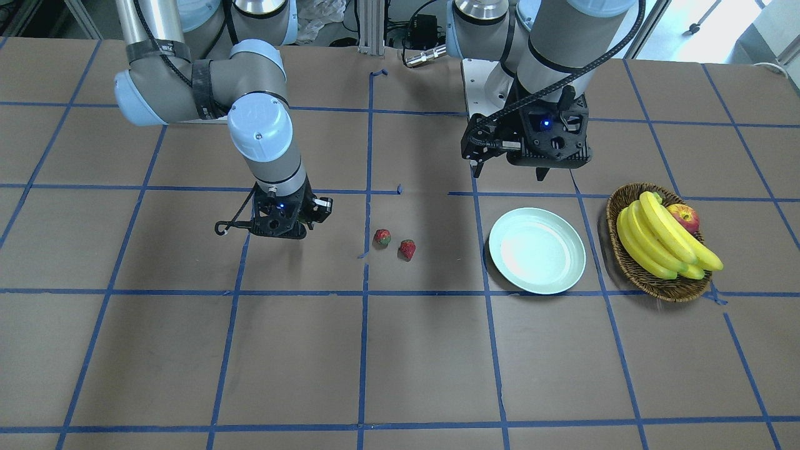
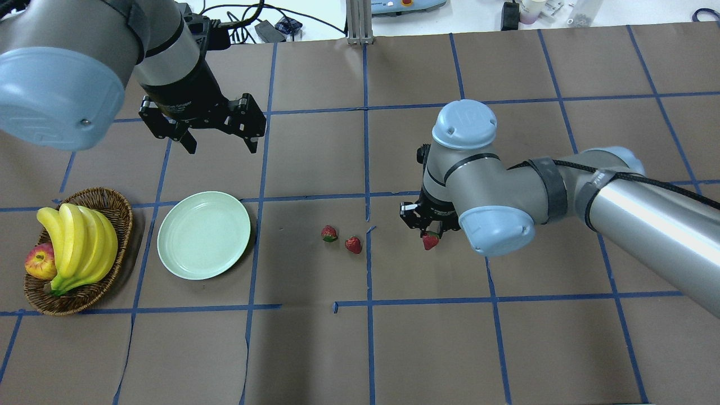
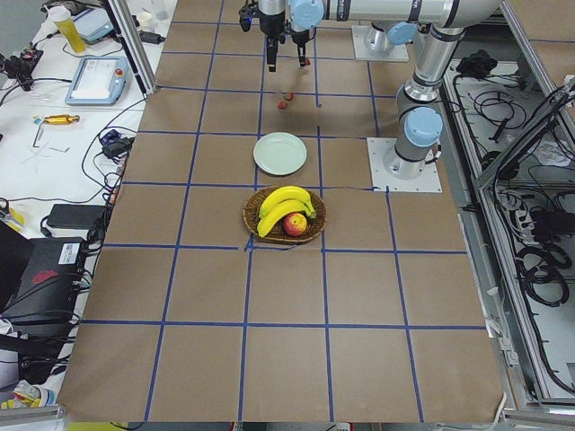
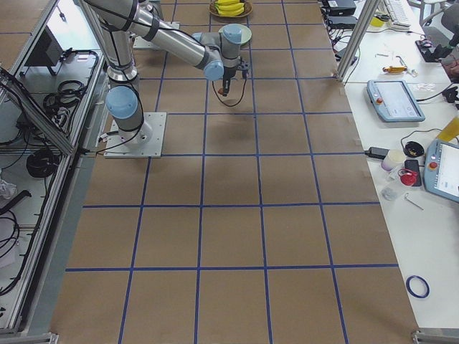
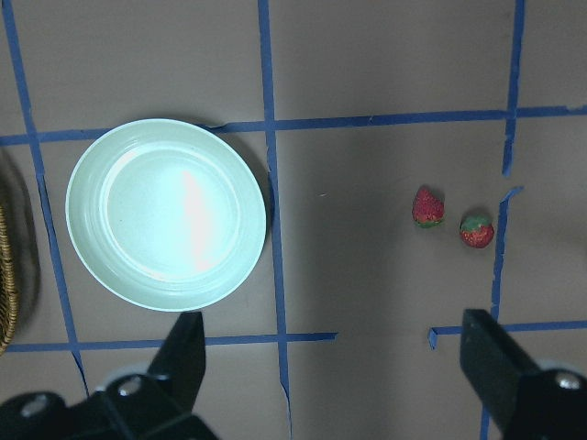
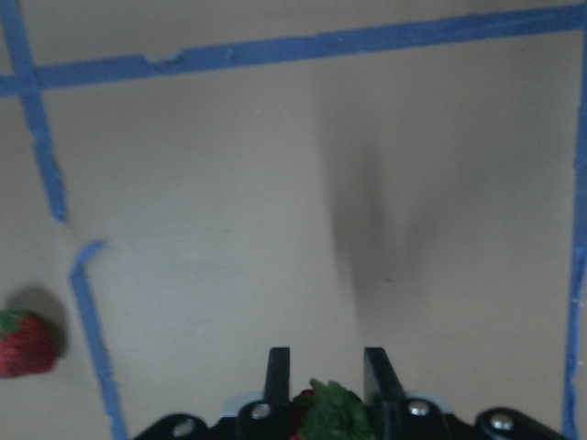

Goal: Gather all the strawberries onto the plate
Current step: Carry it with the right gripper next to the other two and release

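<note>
Two strawberries lie on the brown table: one (image 2: pixel 329 233) (image 1: pixel 382 237) (image 5: pixel 427 206) and one beside it (image 2: pixel 353 244) (image 1: pixel 407 249) (image 5: pixel 476 230) (image 6: pixel 26 342). The pale mint plate (image 2: pixel 203 234) (image 1: pixel 536 250) (image 5: pixel 165 213) is bare, to their left in the overhead view. My right gripper (image 2: pixel 430 239) (image 6: pixel 326 367) is shut on a third strawberry (image 2: pixel 430 242) (image 6: pixel 326 414), held low over the table to the right of the two loose ones. My left gripper (image 2: pixel 221 146) (image 1: pixel 509 173) (image 5: pixel 335 367) is open and empty, hovering above the table just beyond the plate.
A brown wicker basket (image 2: pixel 121 211) (image 1: pixel 615 206) with bananas (image 2: pixel 79 242) and a red-yellow apple (image 2: pixel 39 263) stands left of the plate in the overhead view. Blue tape lines grid the table.
</note>
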`<state>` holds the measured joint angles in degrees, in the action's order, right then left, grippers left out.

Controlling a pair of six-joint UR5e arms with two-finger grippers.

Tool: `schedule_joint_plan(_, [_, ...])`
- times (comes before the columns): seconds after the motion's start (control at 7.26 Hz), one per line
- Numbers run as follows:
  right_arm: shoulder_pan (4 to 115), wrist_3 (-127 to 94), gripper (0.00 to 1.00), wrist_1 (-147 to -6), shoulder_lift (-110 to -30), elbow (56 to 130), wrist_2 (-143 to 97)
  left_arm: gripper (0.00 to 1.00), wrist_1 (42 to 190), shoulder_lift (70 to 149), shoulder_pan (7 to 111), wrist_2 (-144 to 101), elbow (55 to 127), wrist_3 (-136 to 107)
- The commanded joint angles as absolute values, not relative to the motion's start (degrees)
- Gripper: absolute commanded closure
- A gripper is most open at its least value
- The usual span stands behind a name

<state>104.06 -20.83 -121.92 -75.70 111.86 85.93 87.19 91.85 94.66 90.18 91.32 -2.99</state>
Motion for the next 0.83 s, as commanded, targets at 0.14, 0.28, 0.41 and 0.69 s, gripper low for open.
schedule_joint_plan(0.14, [116.23,-36.17,1.00,-123.04,-67.51,101.53,83.16,0.00,87.19,91.85,94.66,90.18,91.32,-2.99])
schedule_joint_plan(0.28, [117.85,-39.43,1.00,-125.74,-66.98,100.38,81.67,0.00,87.19,91.76,94.66,90.18,91.32,-2.90])
schedule_joint_plan(0.41, [118.30,-40.16,1.00,-126.55,-64.54,97.59,81.39,0.00,87.19,91.76,94.66,90.18,91.32,-2.99])
schedule_joint_plan(0.69, [120.66,-43.50,1.00,-127.61,-59.26,94.14,80.51,0.00,87.19,91.76,94.66,90.18,91.32,-2.99])
